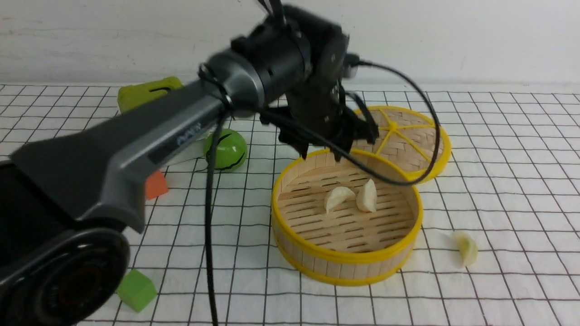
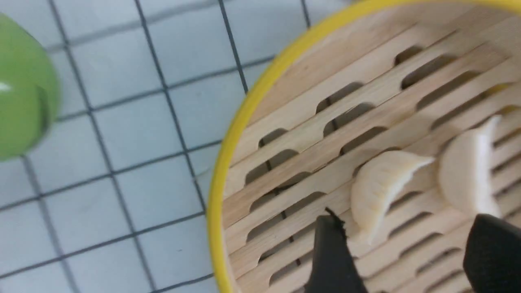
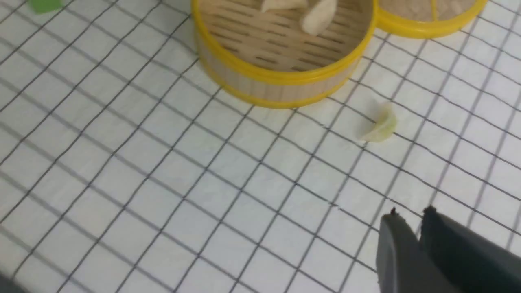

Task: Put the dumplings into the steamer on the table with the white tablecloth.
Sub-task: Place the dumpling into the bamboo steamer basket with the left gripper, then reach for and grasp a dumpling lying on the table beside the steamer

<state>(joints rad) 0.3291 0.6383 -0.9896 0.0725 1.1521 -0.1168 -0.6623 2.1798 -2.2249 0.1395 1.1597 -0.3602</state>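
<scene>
White gridded tablecloth [image 1: 498, 149] carries the steamer [image 1: 346, 258]; my left gripper [image 1: 320, 157] hangs over it spread wide, empty, above two dumplings [image 1: 340, 198] inside. My right gripper [image 3: 411, 213] is pinched nearly together, empty; the greenish dumpling [image 1: 466, 248] lies on the cloth beside the steamer.

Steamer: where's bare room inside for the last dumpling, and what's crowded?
Free: the steamer floor's near half, in front of the two dumplings; also cloth between steamer and green cube. Crowded: the far rim, under the left gripper and beside the lid.

Steamer [image 1: 317, 260] slatted wood; tablecloth [image 1: 498, 181] matt cloth; green ball [image 1: 229, 149] glossy plastic.
</scene>
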